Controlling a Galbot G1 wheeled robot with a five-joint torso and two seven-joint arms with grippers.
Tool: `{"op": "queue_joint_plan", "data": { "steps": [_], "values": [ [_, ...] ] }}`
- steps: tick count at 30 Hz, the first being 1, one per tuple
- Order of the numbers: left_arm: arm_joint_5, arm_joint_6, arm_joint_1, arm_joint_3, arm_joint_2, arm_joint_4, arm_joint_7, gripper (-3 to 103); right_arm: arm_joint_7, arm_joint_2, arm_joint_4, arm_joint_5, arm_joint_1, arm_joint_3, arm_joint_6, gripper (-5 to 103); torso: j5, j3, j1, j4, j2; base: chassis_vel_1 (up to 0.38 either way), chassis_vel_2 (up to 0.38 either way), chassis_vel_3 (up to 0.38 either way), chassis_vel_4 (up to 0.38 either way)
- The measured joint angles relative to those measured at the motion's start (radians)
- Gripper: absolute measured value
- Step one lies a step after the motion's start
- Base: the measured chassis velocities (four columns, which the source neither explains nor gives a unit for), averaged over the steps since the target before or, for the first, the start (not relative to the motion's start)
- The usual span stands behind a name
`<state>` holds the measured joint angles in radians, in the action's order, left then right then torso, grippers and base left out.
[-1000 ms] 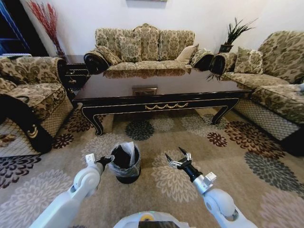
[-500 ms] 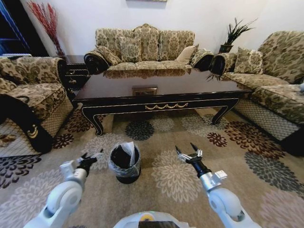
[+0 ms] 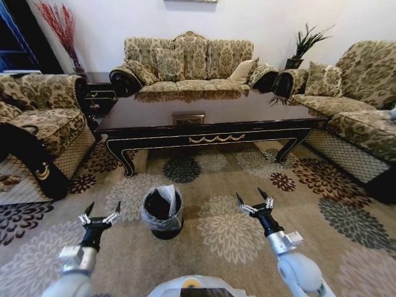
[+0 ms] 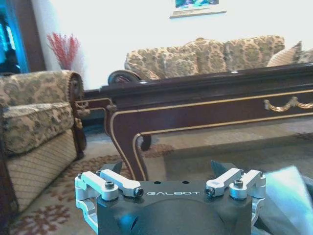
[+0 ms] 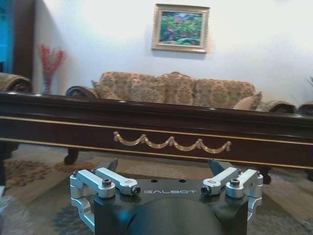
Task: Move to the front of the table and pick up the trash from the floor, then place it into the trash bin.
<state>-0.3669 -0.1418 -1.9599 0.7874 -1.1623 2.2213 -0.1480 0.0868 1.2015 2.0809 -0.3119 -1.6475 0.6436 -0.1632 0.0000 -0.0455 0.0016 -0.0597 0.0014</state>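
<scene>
Starting at your left, the left gripper (image 3: 99, 213) hangs low over the floor (image 3: 346, 247), fingers spread and holding nothing, with open carpet between it and the armchair (image 3: 37, 124). Just to its right stands the trash bin (image 3: 162, 213), apart from the gripper, a white piece of trash (image 3: 167, 195) poking above its liner. Behind the bin, the table (image 3: 210, 117) shows its gold-trimmed front edge across your view. Further right, the right gripper (image 3: 255, 201) hovers spread and empty, bare carpet around it up to the right sofa (image 3: 365, 124).
</scene>
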Motion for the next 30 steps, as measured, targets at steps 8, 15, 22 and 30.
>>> {"op": "queue_joint_plan", "data": {
  "steps": [8,15,22,30],
  "values": [
    [-0.013,-0.062,-0.055,0.002,-0.002,-0.005,0.044,100,-0.02,-0.012,-0.012,-0.034,0.015,0.0,0.015,100,0.0,0.0,0.0,-0.0004,0.0,0.0,0.0,0.0,0.0],
    [-0.017,-0.062,-0.054,0.0,-0.003,-0.006,0.045,100,-0.02,-0.013,-0.013,-0.036,0.016,0.004,0.014,100,-0.0001,0.0,0.0,-0.0004,0.0,0.0,0.0,0.0,0.0],
    [-0.02,-0.059,-0.051,-0.001,-0.001,-0.007,0.042,100,-0.02,-0.014,-0.013,-0.037,0.016,0.004,0.014,100,0.0,0.0,0.0,-0.0004,0.0,0.0,0.0,0.0,0.0],
    [-0.02,-0.056,-0.05,-0.002,-0.001,-0.007,0.04,100,-0.02,-0.014,-0.013,-0.037,0.017,0.004,0.013,100,0.0,0.0,0.0,-0.0004,0.0,0.0,0.0,0.0,0.0]
  ]
}}
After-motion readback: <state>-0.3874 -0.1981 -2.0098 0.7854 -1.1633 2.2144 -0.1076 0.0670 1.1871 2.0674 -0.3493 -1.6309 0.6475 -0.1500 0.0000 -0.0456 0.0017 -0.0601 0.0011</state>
